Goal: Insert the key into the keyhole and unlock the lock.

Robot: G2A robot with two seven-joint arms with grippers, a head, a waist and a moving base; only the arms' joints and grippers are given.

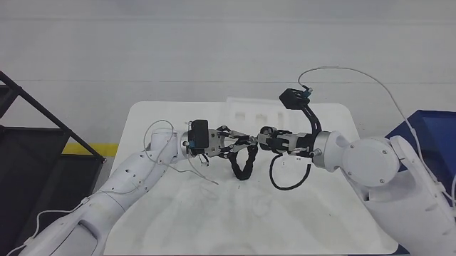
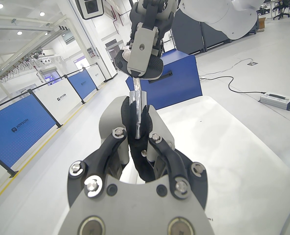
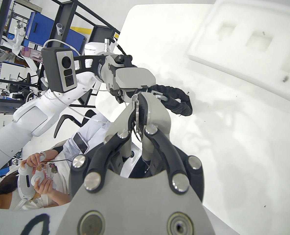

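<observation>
Black lock (image 2: 138,117) (silver cylinder), silver key (image 2: 136,84), white table (image 1: 214,213).

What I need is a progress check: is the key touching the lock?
Yes, in the left wrist view the blade of the key meets the end of the silver barrel of the lock.

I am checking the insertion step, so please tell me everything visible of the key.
The key has a thin silver metal blade. The right gripper is shut on the head. The blade points at the silver cylinder of the lock, held by the left gripper, and reaches its end; how deep it sits cannot be told.
</observation>
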